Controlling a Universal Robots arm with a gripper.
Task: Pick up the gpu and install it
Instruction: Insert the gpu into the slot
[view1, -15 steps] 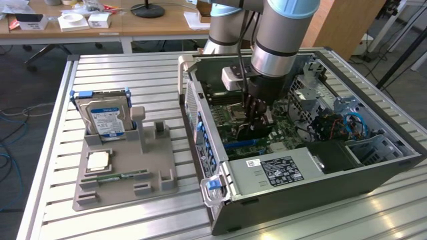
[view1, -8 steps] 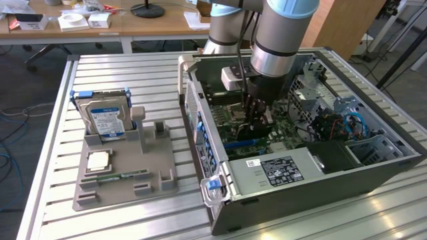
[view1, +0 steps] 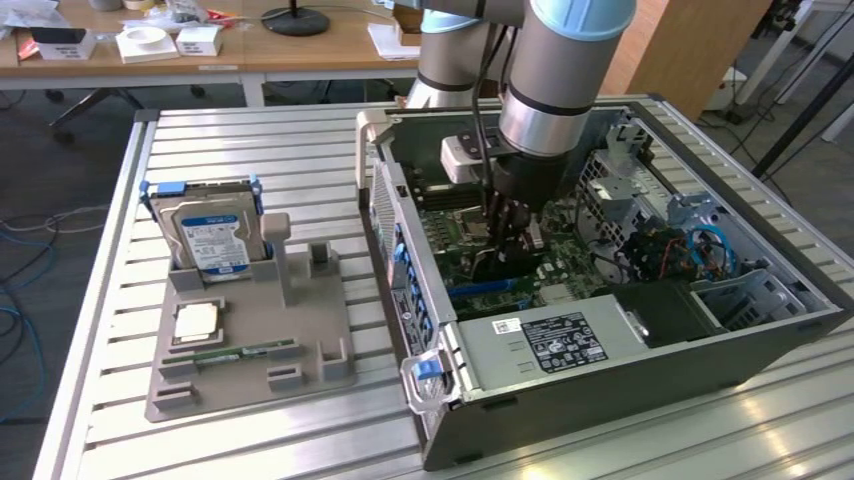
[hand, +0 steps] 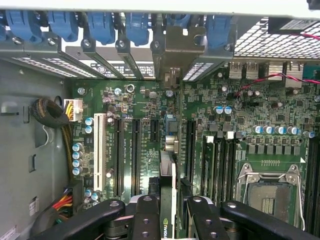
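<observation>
Bright even daylight glares off the table (view1: 747, 425), while the gpu (hand: 168, 175) sits dim in the hand (hand: 172, 201).

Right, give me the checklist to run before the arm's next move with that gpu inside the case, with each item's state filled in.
1. Gpu gripped between the jaws: ok, it stands edge-on between them.
2. Computer case open on the side where the arm reaches in: ok.
3. Gpu parallel to the black slots on the motherboard: ok.
4. Gpu lined up over the right slot: cannot tell, its contact edge is hidden.
5. Red and black wire apart from the gpu: ok.
6. Hard drive standing in the grey holder outside the case: ok.
</observation>
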